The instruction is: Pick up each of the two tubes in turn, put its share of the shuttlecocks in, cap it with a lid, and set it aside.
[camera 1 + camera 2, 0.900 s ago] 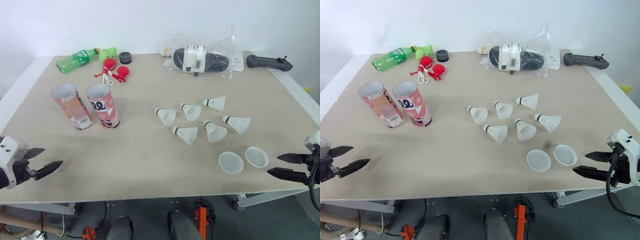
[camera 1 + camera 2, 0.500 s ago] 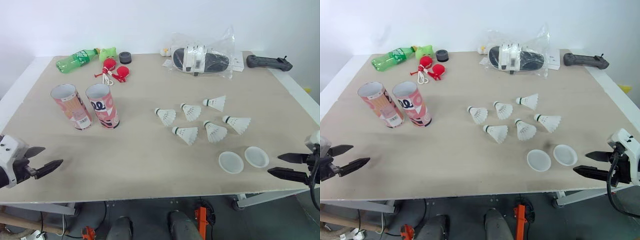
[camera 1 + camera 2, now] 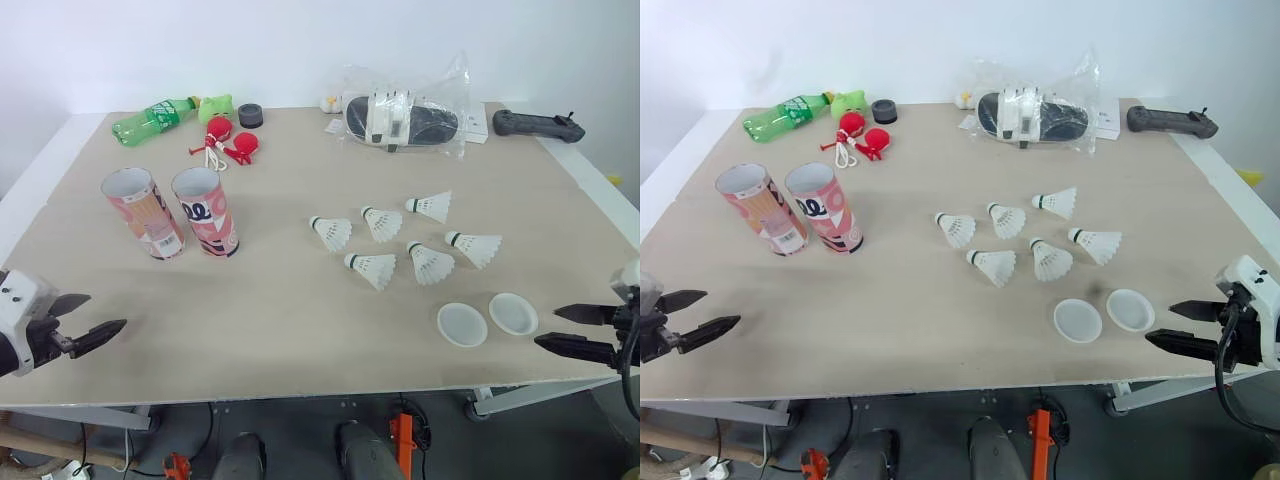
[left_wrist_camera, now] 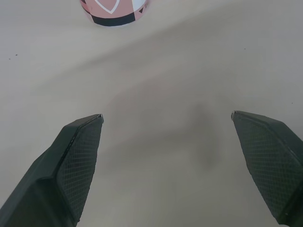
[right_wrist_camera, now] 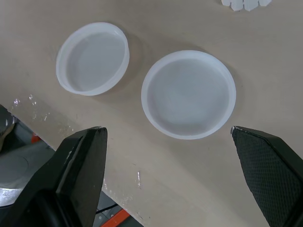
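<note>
Two pink patterned tubes [image 3: 143, 212] [image 3: 205, 211] stand upright and open-topped on the left of the tan table [image 3: 290, 300]. Several white shuttlecocks [image 3: 378, 269] lie scattered right of centre. Two white lids [image 3: 462, 324] [image 3: 513, 313] rest near the front right edge, and they fill the right wrist view [image 5: 188, 94] [image 5: 93, 58]. My left gripper [image 3: 83, 319] hovers open at the front left edge, well short of the tubes. My right gripper [image 3: 577, 331] is open just right of the lids, holding nothing.
At the back lie a green bottle [image 3: 152, 119], red balls with a cord [image 3: 227, 141], a black disc [image 3: 250, 115], a bagged black item [image 3: 405, 122] and a black handle [image 3: 537, 125].
</note>
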### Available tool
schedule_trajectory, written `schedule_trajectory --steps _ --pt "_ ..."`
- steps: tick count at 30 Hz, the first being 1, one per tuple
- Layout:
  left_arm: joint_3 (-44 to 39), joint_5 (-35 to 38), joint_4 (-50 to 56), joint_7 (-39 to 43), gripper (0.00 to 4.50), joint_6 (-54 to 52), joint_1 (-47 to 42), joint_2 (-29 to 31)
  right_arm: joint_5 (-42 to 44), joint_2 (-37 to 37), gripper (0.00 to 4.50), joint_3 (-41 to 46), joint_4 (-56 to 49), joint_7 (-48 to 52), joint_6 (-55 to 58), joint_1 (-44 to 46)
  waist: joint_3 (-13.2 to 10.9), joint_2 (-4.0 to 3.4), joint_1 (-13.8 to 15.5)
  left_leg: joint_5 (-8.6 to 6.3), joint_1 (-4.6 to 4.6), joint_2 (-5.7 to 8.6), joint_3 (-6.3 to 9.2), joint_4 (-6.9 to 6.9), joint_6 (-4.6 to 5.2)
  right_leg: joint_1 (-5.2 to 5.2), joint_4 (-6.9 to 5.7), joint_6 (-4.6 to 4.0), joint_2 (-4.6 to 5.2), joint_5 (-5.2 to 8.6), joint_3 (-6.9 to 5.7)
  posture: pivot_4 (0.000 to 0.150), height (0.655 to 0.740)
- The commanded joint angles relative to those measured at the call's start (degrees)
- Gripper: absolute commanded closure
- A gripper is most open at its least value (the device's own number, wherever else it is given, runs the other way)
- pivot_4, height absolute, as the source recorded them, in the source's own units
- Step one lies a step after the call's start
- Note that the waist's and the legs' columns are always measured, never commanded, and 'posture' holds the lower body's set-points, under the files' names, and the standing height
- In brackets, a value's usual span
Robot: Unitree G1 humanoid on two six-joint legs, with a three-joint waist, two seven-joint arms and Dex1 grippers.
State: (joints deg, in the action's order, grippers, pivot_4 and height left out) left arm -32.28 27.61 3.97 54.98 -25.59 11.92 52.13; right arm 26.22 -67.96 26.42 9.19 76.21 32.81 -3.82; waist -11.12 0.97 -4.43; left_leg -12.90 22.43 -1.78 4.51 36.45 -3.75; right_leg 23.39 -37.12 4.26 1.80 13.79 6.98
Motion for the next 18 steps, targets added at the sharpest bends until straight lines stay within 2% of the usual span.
schedule_trajectory --steps 1,5,11,18 --pt "-2.0 1.0 0.6 -1.8 0.00 -0.1 -1.6 -1.1 6.1 1.6 0.03 4.4 -4.6 -0.2 3.3 3.2 0.0 0.00 0.0 0.00 -0.01 0.00 0.00 0.00 0.00 0.00 0.00 0.00 0.00 0.00 0.00 0.150 0.7400" --pt "-2.4 2.5 0.9 -6.7 0.00 1.0 -4.4 -6.6 13.4 5.6 0.03 3.5 -14.9 -3.8 8.6 8.6 0.0 -0.02 -0.2 0.00 -0.08 -0.02 0.00 0.01 0.00 -0.03 -0.06 0.22 -0.04 -0.21 0.01 0.150 0.7400" --pt "3.4 -2.6 3.1 -17.1 0.00 8.2 -7.1 -18.5 21.1 16.6 0.03 -8.3 -31.2 -16.6 13.0 25.8 0.1 0.09 -0.2 0.02 -0.06 -0.05 0.04 0.09 -0.02 -0.05 -0.08 0.24 -0.11 -0.31 0.03 0.150 0.7400" --pt "8.3 -7.9 -1.0 -28.2 0.00 14.3 -14.4 -27.4 21.1 25.8 0.03 -18.0 -35.0 -23.8 12.8 36.0 0.2 0.40 1.5 0.07 0.11 -0.02 0.21 0.15 -0.07 -0.05 -0.03 0.24 -0.13 -0.41 -0.01 0.150 0.7400"
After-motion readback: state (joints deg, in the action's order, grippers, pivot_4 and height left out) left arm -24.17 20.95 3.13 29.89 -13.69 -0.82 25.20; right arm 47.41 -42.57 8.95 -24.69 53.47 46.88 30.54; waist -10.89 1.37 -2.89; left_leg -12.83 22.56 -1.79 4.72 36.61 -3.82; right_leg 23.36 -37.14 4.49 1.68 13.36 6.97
